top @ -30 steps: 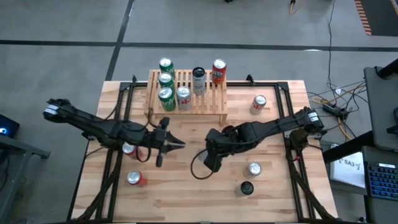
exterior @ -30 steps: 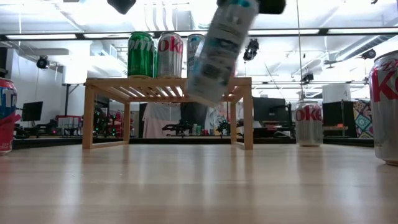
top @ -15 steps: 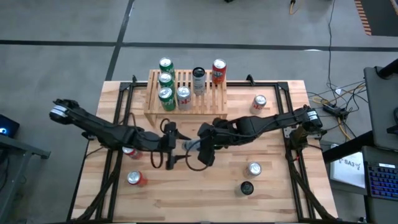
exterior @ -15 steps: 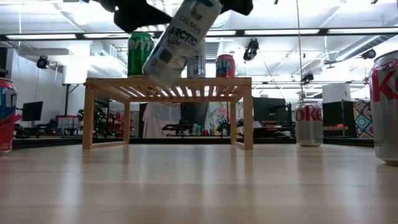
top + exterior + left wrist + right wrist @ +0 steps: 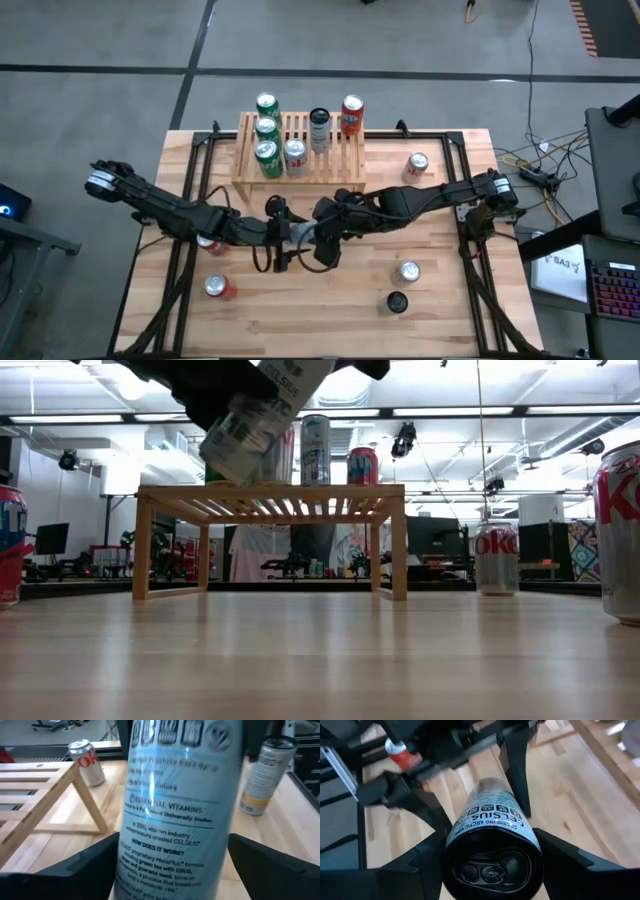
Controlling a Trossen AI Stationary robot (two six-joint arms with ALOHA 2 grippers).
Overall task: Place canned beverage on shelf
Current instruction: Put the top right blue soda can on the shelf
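A slim white and light-blue can point(image 5: 303, 232) hangs tilted in the air over the table's middle, in front of the shelf point(image 5: 300, 150). My right gripper point(image 5: 490, 835) is shut on it. My left gripper point(image 5: 173, 840) is open. Its two fingers stand on either side of the can's lower half point(image 5: 175, 820), and I cannot tell whether they touch it. In the low view the can point(image 5: 255, 415) shows above the shelf's point(image 5: 270, 495) top. Several cans stand upright on the shelf's slats. My right gripper pinches the can between its two fingers at the upper end point(image 5: 457, 842), close to the lid with the pull tab point(image 5: 492, 870). The fingers come from the table's right side, slanting down. The can is lifted clear and tilted, its bottom end toward my left gripper.
Loose cans stand on the plank table: a Coke can point(image 5: 416, 166) right of the shelf, two cans point(image 5: 407, 271) point(image 5: 397, 301) at the near right, and two point(image 5: 217, 287) point(image 5: 207, 240) at the near left under my left arm.
My left gripper has opened, sunk a little and moved toward the table's right, until its fingers came around the can. My right gripper has carried the can toward the table's left and turned it, so the can now leans over more, with its bottom end toward the left.
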